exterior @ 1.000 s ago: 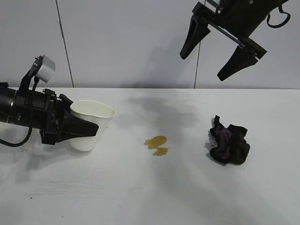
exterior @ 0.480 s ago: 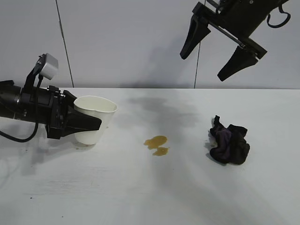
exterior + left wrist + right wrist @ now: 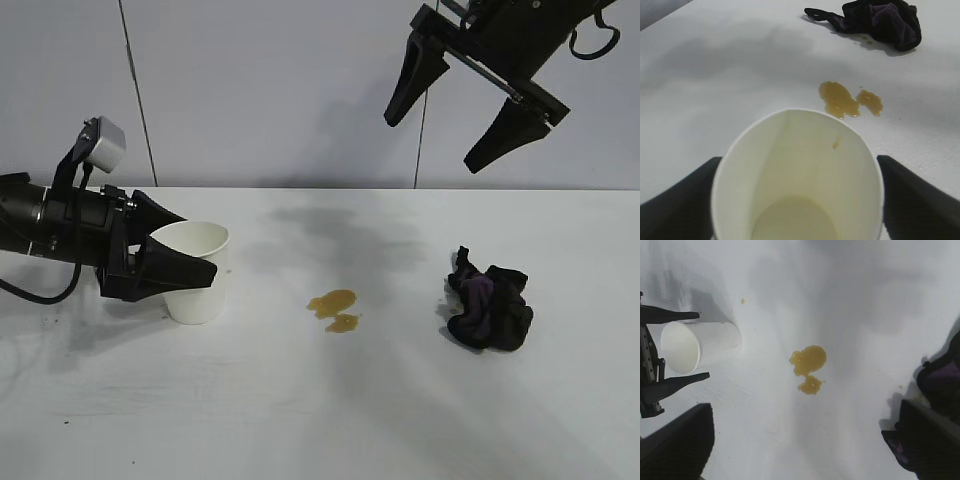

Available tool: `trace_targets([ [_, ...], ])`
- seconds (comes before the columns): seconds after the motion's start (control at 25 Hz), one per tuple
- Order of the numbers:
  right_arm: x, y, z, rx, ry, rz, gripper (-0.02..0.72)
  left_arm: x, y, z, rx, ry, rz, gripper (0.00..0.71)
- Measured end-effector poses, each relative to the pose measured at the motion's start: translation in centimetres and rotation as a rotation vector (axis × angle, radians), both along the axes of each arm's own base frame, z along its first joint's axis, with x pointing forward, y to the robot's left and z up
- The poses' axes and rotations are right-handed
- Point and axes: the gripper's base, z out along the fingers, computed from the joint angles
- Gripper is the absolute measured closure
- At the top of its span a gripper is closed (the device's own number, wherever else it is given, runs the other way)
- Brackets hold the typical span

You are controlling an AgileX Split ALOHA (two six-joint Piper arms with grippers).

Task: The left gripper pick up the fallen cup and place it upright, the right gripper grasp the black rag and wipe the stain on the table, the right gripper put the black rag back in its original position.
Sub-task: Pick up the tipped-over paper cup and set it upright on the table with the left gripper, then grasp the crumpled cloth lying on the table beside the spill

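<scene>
Now the white paper cup point(image 3: 200, 280) stands upright near the table's point(image 3: 300, 420) left edge between the left gripper's point(image 3: 190, 245) released fingers, no writing showing; the right gripper point(image 3: 470, 105) hangs open above the black rag point(image 3: 490, 305).

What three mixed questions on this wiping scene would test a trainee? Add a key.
1. True or false: the cup lies on its side.
2. Which lies between the cup and the black rag? A) the stain B) a sponge C) a plate
3. Fill in: the right gripper hangs open above the ____, holding nothing.

Key: 1 false: it stands upright on the table, between the left gripper's spread fingers. 2 A. 3 table.
</scene>
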Motion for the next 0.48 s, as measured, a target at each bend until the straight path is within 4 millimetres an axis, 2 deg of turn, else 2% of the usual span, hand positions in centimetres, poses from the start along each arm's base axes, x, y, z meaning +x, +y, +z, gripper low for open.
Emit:
trace_targets([
  [0.24,0.0,0.0,0.0,-0.001,0.000,0.000,0.009,-0.1,-0.3,0.5,-0.058,0.015,-0.017,0.107],
  [0.48,0.0,0.0,0.0,-0.001,0.000,0.001,0.009,1.1,-0.6,2.1,-0.147,0.053,-0.006,0.107],
])
